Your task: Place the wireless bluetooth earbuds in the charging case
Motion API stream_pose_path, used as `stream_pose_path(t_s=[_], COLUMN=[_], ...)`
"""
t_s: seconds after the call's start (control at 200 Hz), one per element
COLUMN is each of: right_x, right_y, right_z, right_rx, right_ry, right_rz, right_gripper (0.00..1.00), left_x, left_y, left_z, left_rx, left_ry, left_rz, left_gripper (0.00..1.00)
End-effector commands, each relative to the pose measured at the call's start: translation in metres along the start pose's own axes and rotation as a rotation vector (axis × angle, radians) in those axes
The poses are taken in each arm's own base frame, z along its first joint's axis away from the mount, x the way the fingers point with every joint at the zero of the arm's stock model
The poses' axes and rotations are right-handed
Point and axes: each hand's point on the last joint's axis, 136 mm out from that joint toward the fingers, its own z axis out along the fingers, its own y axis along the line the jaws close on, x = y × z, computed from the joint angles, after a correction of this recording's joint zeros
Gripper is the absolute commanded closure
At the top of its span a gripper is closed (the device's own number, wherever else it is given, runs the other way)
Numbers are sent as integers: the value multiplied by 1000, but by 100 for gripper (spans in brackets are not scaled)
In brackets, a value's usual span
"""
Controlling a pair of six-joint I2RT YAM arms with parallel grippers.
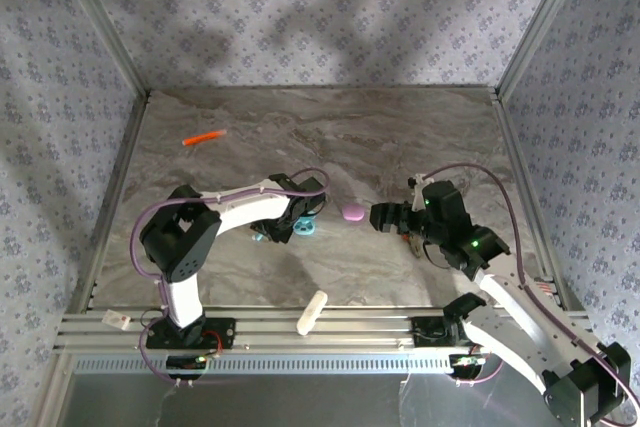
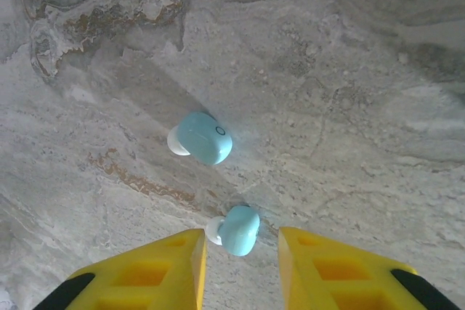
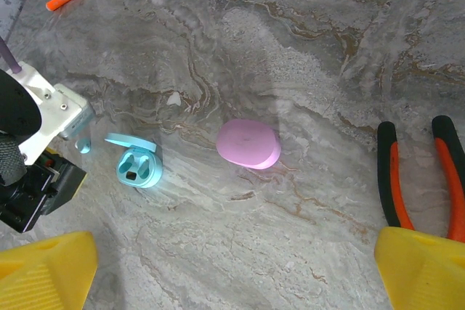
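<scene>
Two light teal earbuds lie on the marble table in the left wrist view. One earbud (image 2: 203, 138) is farther off. The other earbud (image 2: 236, 229) sits between the yellow fingers of my left gripper (image 2: 238, 233), which is open, with a gap showing on the bud's right side. The teal charging case (image 3: 138, 167) (image 1: 305, 227) stands with its lid up and both wells bare, just right of the left arm. A shut pink case (image 3: 248, 144) lies between the arms (image 1: 353, 213). My right gripper (image 3: 236, 274) hangs wide open above the table, nothing in it.
Orange-handled pliers (image 3: 421, 179) lie at the right, beside the right gripper. An orange marker (image 1: 204, 137) is at the back left. A white stick (image 1: 312, 312) rests by the front rail. Patterned walls close off three sides.
</scene>
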Motion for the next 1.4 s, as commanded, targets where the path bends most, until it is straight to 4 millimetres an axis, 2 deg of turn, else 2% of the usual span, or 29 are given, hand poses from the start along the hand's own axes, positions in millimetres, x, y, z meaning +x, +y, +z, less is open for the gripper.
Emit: stream_pose_path(t_s=[0.0, 0.295, 0.72, 1.079, 1.394], right_x=[6, 6, 7, 8, 8], right_y=[-3, -3, -3, -2, -1], right_z=[1, 5, 7, 7, 7], right_rx=[-4, -13, -21, -26, -36], right_ry=[20, 36, 47, 51, 52], right_rz=[25, 39, 42, 46, 48], right_gripper=[0, 0, 0, 0, 0], left_x=[5, 14, 23, 23, 20], left_y=[6, -1, 5, 10, 8], left_z=[-1, 6, 21, 26, 28], left_rx=[-41, -17, -53, -54, -55], left_ry=[18, 59, 120, 134, 136], left_rz=[32, 47, 31, 7, 12], left_gripper=[68, 67, 68, 73, 72])
